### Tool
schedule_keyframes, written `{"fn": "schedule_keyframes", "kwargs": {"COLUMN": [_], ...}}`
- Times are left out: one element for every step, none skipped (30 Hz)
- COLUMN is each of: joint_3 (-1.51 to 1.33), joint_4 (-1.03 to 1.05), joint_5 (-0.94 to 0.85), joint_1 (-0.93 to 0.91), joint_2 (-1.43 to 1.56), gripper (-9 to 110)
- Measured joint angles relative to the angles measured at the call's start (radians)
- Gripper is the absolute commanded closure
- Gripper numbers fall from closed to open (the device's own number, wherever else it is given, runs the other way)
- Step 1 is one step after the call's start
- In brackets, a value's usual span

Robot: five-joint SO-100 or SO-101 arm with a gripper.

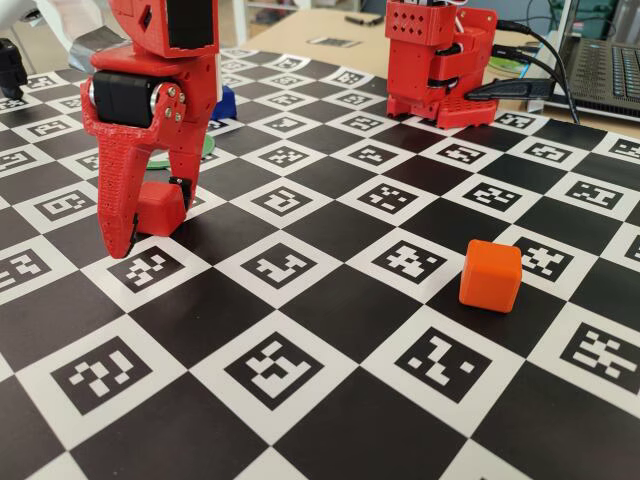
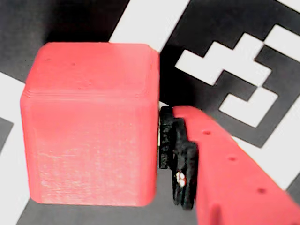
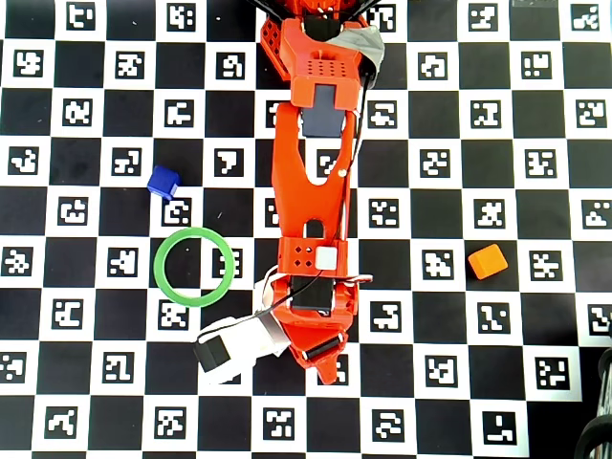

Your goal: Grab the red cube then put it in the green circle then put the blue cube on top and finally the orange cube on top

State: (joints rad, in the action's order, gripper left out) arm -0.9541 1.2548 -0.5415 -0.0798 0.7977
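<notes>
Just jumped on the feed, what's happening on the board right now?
The arm's gripper is down at the checkered mat, open around the red cube; the wrist view shows a finger pad right by the cube's side. I can't tell whether the cube is lifted yet. The green ring is empty, the blue cube sits just beyond it, and the orange cube is off on the far side of the arm. Nothing is stacked yet.

Robotics lab bench, fiducial-marker checkerboard mat [image 1: 330, 300], laptop [image 1: 605, 70], cables [image 1: 540, 50]
</notes>
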Motion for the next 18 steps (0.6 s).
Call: {"fn": "schedule_keyframes", "kwargs": {"joint_3": [0.0,-0.002,-0.002,-0.002,-0.005,-0.006,-0.006,-0.006,-0.006,-0.006,-0.006,-0.006,-0.006,-0.006,-0.006,-0.008,-0.008,-0.008], "joint_4": [-0.003,-0.008,-0.009,-0.012,-0.014,-0.017,-0.017,-0.017,-0.017,-0.017,-0.017,-0.017,-0.017,-0.017,-0.002,0.028,0.043,0.055], "joint_5": [0.003,0.006,0.006,0.008,0.008,0.008,0.008,0.008,0.008,0.008,0.009,0.011,0.014,0.018,0.023,0.025,0.038,0.038], "joint_1": [0.0,0.0,0.0,0.0,0.0,0.0,0.0,0.0,0.0,0.0,0.0,0.0,0.0,-0.003,-0.006,-0.009,-0.014,-0.018], "joint_2": [0.0,0.0,0.0,0.0,0.0,0.0,0.0,0.0,0.0,0.0,0.002,0.002,0.002,0.002,0.008,0.014,0.018,0.026], "gripper": [76,78,80,82,83,85,87,89,90,90,90,90,90,90,90,91,91,91]}}
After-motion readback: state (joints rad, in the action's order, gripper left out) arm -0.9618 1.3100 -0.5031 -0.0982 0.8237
